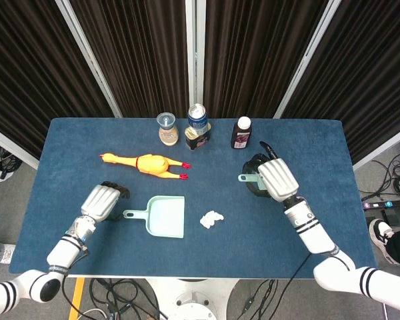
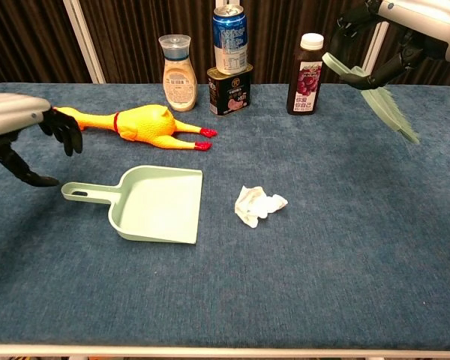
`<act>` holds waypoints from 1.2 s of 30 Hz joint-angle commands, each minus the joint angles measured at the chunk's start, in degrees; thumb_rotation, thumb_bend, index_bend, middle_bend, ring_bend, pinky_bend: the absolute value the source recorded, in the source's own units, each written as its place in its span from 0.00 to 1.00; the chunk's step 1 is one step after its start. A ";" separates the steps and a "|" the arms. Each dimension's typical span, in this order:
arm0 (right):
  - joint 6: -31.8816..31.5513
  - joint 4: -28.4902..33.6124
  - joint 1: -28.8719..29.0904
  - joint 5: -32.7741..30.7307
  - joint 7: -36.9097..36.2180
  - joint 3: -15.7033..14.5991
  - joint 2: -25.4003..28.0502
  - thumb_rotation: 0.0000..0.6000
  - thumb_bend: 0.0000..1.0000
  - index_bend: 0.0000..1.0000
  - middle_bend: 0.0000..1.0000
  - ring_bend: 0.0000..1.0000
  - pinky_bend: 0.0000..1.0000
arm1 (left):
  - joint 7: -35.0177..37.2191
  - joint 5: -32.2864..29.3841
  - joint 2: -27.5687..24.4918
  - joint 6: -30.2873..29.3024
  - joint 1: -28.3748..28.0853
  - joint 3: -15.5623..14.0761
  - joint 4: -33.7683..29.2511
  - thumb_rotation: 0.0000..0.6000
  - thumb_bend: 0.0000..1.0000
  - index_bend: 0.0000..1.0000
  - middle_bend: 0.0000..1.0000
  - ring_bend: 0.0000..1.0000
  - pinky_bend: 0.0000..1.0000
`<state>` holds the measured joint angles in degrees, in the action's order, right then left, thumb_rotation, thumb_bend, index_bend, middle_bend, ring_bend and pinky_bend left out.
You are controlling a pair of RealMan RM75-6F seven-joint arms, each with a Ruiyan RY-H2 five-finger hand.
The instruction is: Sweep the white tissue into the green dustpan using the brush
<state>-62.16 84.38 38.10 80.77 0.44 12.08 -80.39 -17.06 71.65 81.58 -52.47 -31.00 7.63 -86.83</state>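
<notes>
The right hand (image 2: 405,22), cut off at the frame's top edge, holds the brush (image 2: 375,94) aloft. The left hand (image 2: 19,131) hovers, fingers apart, beside the dustpan (image 2: 154,204) handle. The tissue (image 2: 259,204) lies just right of the dustpan.

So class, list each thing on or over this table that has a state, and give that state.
left hand: open, by the dustpan handle
right hand: holding brush
brush: lifted above table
dustpan: flat, empty
tissue: crumpled, outside dustpan
can: upright on tin

Tissue (image 2: 259,205) lies just right of the dustpan (image 2: 159,205).
</notes>
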 commanded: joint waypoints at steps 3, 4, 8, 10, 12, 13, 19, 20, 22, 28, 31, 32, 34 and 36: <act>0.01 -0.29 -0.08 0.00 0.16 -0.48 -0.25 1.00 0.42 0.73 0.59 0.29 0.05 | -1.15 -2.31 3.02 -0.04 -0.64 -0.66 1.53 1.00 0.20 0.43 0.42 0.35 0.36; -0.06 -0.41 -0.14 -0.02 0.15 -0.60 -0.34 1.00 0.42 0.73 0.59 0.29 0.05 | -1.38 -2.78 3.49 -0.21 -0.66 -0.78 1.51 1.00 0.20 0.43 0.43 0.35 0.37; -0.09 -0.71 -0.24 0.00 -0.18 -0.90 -0.44 1.00 0.43 0.73 0.59 0.29 0.05 | -2.59 -3.49 4.53 -0.78 -0.81 -1.43 1.25 1.00 0.22 0.44 0.44 0.36 0.37; -0.05 -0.86 -0.24 -0.02 -0.32 -1.01 -0.48 1.00 0.43 0.73 0.59 0.29 0.05 | -3.44 -4.46 5.17 -0.65 -1.06 -1.61 1.82 1.00 0.22 0.45 0.44 0.36 0.38; 0.00 -0.97 -0.23 -0.02 -0.44 -1.09 -0.50 1.00 0.43 0.73 0.59 0.29 0.05 | -4.69 -5.28 5.70 -0.88 -1.24 -1.76 2.51 1.00 0.22 0.45 0.44 0.36 0.38; 0.03 -1.05 -0.25 -0.02 -0.47 -1.19 -0.54 1.00 0.43 0.73 0.59 0.29 0.05 | -5.60 -5.65 5.97 -1.23 -1.29 -1.90 2.84 1.00 0.22 0.45 0.44 0.36 0.39; 0.19 -1.62 -0.26 -0.05 -0.79 -1.53 -0.91 1.00 0.43 0.73 0.59 0.29 0.05 | -7.18 -6.89 6.46 -2.33 -1.40 -2.14 3.18 1.00 0.22 0.49 0.47 0.39 0.40; 0.22 -1.68 -0.25 -0.07 -0.85 -1.56 -0.96 1.00 0.43 0.73 0.59 0.29 0.05 | -7.14 -7.01 6.56 -2.31 -1.48 -2.12 3.33 1.00 0.22 0.49 0.47 0.39 0.41; 0.20 -1.83 -0.26 -0.03 -0.85 -1.66 -1.07 1.00 0.43 0.73 0.59 0.29 0.05 | -7.09 -7.37 6.77 -2.02 -1.73 -2.14 3.77 1.00 0.22 0.50 0.47 0.39 0.41; 0.38 -2.25 -0.37 -0.12 -0.96 -2.07 -1.42 1.00 0.43 0.73 0.59 0.29 0.05 | -6.54 -8.25 7.55 -1.63 -2.00 -2.36 5.22 1.00 0.22 0.49 0.47 0.39 0.41; 0.42 -2.49 -0.40 -0.13 -1.04 -2.21 -1.63 1.00 0.43 0.73 0.59 0.29 0.05 | -6.48 -8.26 7.69 -1.37 -2.21 -2.62 5.65 1.00 0.23 0.49 0.47 0.39 0.42; 0.41 -2.57 -0.41 -0.12 -1.01 -2.25 -1.69 1.00 0.43 0.73 0.59 0.29 0.05 | -6.39 -8.21 7.67 -1.24 -2.28 -2.71 5.69 1.00 0.23 0.49 0.47 0.39 0.42; 0.38 -2.66 -0.45 -0.07 -0.98 -2.35 -1.78 1.00 0.43 0.73 0.59 0.29 0.05 | -5.82 -8.12 7.63 -0.92 -2.39 -2.84 5.50 1.00 0.25 0.50 0.48 0.40 0.42; 0.42 -2.71 -0.47 -0.04 -0.95 -2.44 -1.80 1.00 0.43 0.73 0.59 0.29 0.05 | -4.79 -7.98 7.64 -0.70 -2.41 -2.79 5.31 1.00 0.26 0.52 0.50 0.41 0.43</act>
<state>-61.74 81.67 37.64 80.72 -0.51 9.65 -82.19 -22.37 63.57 89.22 -53.35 -33.36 4.84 -81.38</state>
